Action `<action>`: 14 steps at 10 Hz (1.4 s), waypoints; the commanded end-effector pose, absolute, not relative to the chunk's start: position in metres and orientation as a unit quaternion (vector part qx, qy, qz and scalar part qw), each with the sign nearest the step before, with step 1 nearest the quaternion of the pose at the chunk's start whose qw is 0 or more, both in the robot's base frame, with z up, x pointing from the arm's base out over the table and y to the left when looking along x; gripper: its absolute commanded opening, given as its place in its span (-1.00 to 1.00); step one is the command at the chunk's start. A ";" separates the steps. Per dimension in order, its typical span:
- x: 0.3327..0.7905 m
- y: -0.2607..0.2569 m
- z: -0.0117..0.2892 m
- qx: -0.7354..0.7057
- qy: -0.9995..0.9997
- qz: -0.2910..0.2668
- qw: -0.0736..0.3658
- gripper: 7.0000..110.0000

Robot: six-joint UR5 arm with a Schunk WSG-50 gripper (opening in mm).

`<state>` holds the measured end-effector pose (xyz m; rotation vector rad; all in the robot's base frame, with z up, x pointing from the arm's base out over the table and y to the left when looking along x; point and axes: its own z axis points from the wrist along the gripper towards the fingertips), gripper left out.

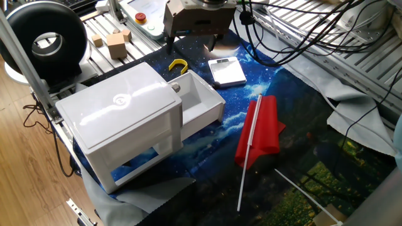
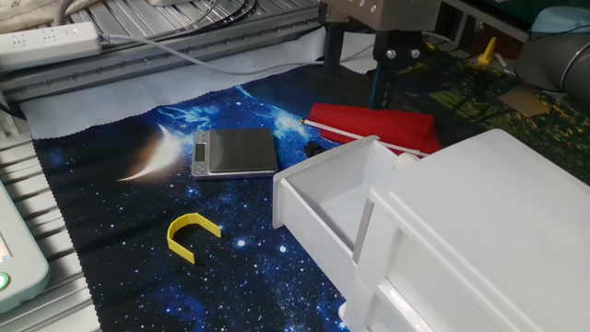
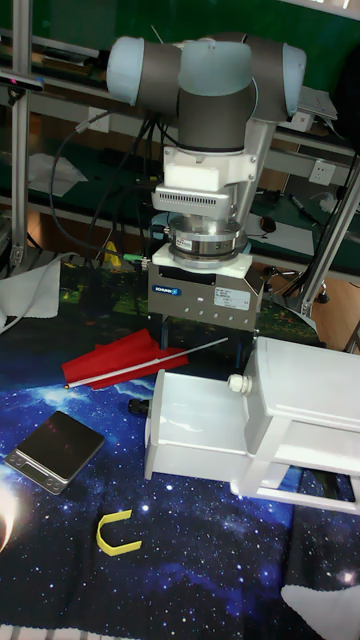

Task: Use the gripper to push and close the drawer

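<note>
So this looks like the approach stage, nothing has touched yet as far as I can tell: the pincer [image 3: 199,345] hangs above the bench [image 1: 207,150] behind the open end of the drawer [image 3: 195,424], clearly apart from it in the tall view, and it's holding nothing, with its two short dark fingers [image 3: 162,328] spread wide. The drawer is pulled a good way out of its white box housing [image 1: 119,119], sticking out toward the red folded cloth [image 1: 260,129] and the little digital scale [image 2: 235,151]. My guess for the next move: drop the pincer down to the level of the drawer's front wall, line it up square with that face, then shove straight along the slide direction into the housing. Pushing off-centre would probably just skew the tray or drag the whole box across the starry blue mat [image 2: 120,194], since I can't see anything holding the housing down. The drawer itself is glossy white plastic, thin-walled, rectangular and empty inside, a bit narrower than the box. There's a small round knob [image 3: 235,383] showing right where the tray meets the housing. A yellow C-shaped clip [image 2: 192,233] lies on the mat nearby, out of the push path.
</note>
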<state>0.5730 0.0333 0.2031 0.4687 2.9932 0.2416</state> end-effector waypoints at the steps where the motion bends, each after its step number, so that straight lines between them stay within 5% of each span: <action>1: 0.562 0.015 0.201 0.111 0.992 0.043 0.038 0.98; 5: 0.558 -0.026 0.199 0.038 0.998 -0.039 0.036 0.98; 14: 0.552 -0.060 0.169 0.046 0.997 -0.048 0.042 0.98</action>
